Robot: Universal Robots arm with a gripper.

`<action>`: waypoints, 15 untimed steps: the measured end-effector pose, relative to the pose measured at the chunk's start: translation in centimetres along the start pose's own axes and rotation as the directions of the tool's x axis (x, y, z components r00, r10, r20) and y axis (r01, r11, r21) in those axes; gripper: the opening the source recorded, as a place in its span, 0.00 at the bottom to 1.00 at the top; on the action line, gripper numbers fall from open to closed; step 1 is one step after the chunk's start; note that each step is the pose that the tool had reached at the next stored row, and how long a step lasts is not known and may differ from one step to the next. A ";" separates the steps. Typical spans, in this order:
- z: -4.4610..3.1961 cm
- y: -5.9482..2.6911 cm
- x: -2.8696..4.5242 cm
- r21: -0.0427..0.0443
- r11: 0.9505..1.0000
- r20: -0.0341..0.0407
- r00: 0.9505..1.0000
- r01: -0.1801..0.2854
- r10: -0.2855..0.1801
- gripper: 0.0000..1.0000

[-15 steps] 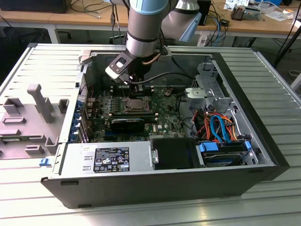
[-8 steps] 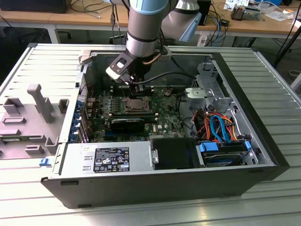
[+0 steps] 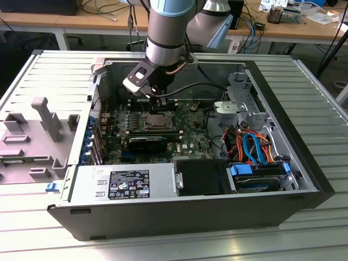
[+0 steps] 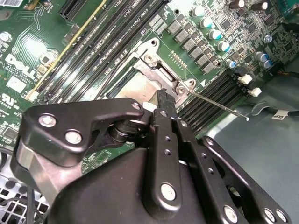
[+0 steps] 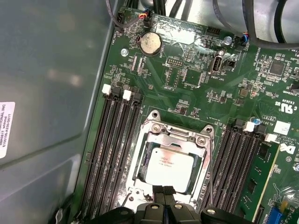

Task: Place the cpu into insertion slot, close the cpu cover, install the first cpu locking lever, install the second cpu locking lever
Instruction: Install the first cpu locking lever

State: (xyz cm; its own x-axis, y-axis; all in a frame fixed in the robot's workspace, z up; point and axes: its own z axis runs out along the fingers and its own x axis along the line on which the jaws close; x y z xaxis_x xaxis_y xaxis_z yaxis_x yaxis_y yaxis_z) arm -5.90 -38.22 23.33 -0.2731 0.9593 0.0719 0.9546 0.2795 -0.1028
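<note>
Black jaws, pressed together, sit at the edge of the thin silver metal cpu cover (image 5: 177,138), which lies over the flat silver-grey square cpu (image 5: 170,163).

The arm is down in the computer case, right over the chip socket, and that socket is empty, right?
Not empty: the first wrist view shows a silver chip lying in the socket. The rest holds: the gripper is down in the case, at the socket's edge.

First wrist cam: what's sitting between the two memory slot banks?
The insertion slot, with the cpu seated in it and the cpu cover framing it, in the first wrist view.
</note>
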 end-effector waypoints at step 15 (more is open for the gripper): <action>0.00 0.00 0.00 0.005 0.998 0.006 0.998 0.063 -0.063 0.11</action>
State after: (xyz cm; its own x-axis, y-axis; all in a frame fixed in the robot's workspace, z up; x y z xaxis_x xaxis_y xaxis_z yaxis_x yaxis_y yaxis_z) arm -5.90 -38.22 23.33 -0.3331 0.9401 0.0719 0.9351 0.3392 -0.1028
